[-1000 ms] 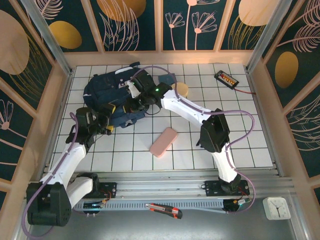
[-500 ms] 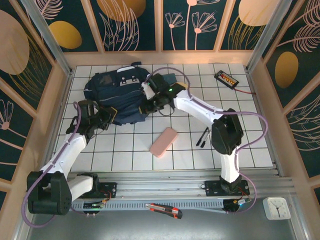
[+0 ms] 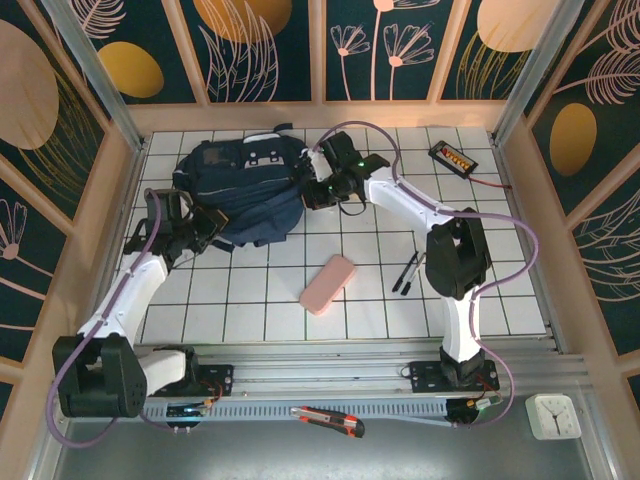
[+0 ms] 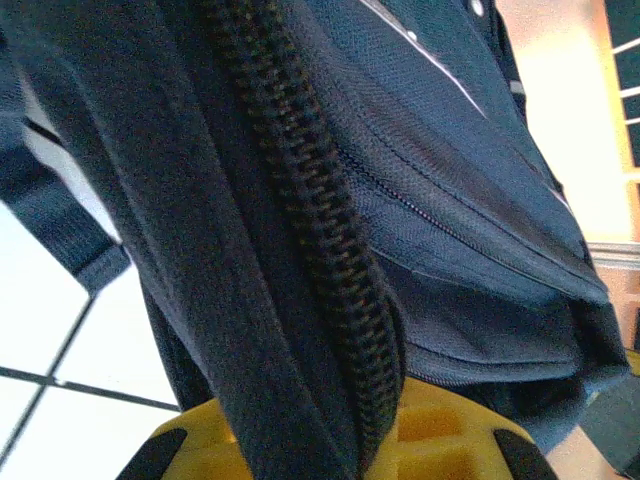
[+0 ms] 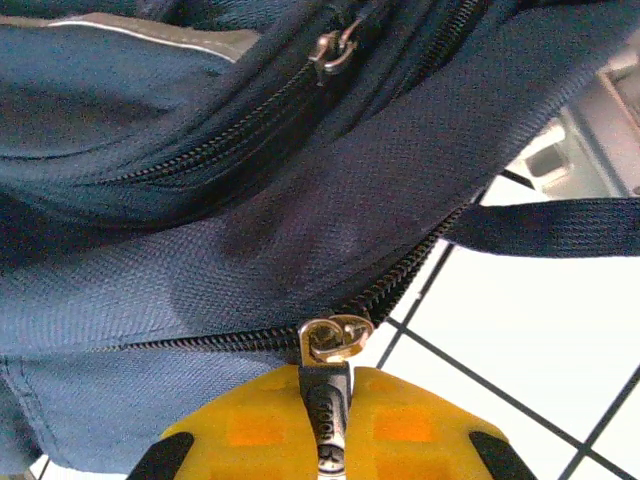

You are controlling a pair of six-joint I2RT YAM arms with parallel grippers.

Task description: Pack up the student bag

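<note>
One backpack (image 3: 240, 190), one pink case (image 3: 328, 284), perhaps two pens (image 3: 408, 272)

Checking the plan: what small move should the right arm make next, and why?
Probably draw the metal zip pull along its track: right fingers pinch it, left fingers clamp the dark navy fabric backpack, and the pink oblong case lies outside.

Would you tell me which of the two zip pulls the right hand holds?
The lower zip pull, its tab pinched in the right hand; the upper zip pull lies free.
</note>
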